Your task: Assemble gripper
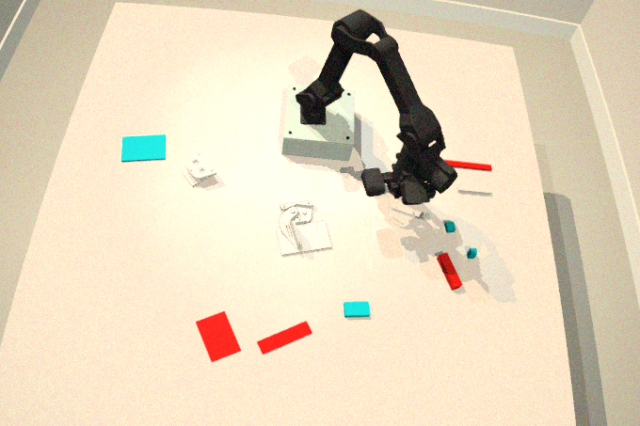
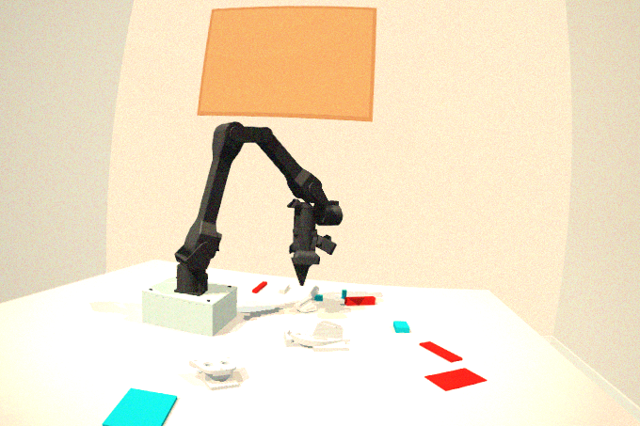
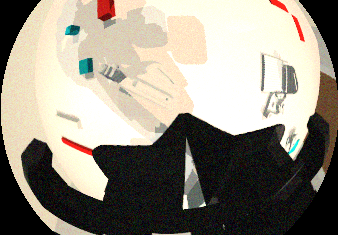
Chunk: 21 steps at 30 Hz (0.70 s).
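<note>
The white gripper base (image 1: 310,238) (image 2: 320,334) (image 3: 274,76) lies flat mid-table with a white jaw part on its far end. A loose white jaw (image 1: 409,214) (image 2: 306,304) (image 3: 114,74) lies flat on the table to the right of the base. A separate white part, which I take for the housing plate (image 1: 199,171) (image 2: 216,369), lies to the left. My gripper (image 2: 301,280) (image 3: 182,117) points straight down, shut and empty. It hovers a little above the table, close behind the loose jaw and not touching it. In the top view the wrist hides the fingertips.
Near the loose jaw lie two small cyan cubes (image 1: 449,226) (image 1: 471,253), a red block (image 1: 448,270), a red strip (image 1: 468,165) and a thin white bar (image 1: 474,192). Flat cyan (image 1: 356,308) (image 1: 143,148) and red (image 1: 217,335) (image 1: 284,337) patches lie farther off. The arm's pedestal (image 1: 317,145) stands at the back.
</note>
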Motion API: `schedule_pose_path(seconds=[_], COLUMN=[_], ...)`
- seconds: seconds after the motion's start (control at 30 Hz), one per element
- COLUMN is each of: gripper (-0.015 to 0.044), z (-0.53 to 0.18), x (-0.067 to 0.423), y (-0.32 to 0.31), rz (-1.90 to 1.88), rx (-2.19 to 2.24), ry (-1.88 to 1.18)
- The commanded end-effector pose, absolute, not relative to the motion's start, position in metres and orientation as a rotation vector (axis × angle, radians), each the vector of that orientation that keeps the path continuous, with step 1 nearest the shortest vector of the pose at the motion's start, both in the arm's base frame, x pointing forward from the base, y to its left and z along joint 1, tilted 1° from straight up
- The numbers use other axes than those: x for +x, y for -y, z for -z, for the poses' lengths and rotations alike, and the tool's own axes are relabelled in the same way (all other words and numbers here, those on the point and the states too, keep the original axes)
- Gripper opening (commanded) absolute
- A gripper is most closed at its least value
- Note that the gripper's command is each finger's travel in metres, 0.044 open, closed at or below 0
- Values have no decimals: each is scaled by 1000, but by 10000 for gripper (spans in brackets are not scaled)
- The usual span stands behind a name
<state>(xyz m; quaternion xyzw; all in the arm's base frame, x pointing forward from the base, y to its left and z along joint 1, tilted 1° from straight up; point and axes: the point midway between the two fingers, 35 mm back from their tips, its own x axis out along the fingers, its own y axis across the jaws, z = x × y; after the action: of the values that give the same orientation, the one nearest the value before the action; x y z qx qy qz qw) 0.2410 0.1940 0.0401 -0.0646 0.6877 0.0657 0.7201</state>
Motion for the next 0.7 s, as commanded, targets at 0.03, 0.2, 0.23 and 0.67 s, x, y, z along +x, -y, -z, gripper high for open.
schedule_pose_path(seconds=[0.03,0.2,0.23,0.67], gripper=[0,0,0,0], z=[-43,-46,-46,-48], x=[252,263,265,292], y=[-204,-215,-217,-243], rz=[-230,-328,-348,-602], rx=[-228,-330,-351,-615], ry=[-1510,-1499,-1496,-1443])
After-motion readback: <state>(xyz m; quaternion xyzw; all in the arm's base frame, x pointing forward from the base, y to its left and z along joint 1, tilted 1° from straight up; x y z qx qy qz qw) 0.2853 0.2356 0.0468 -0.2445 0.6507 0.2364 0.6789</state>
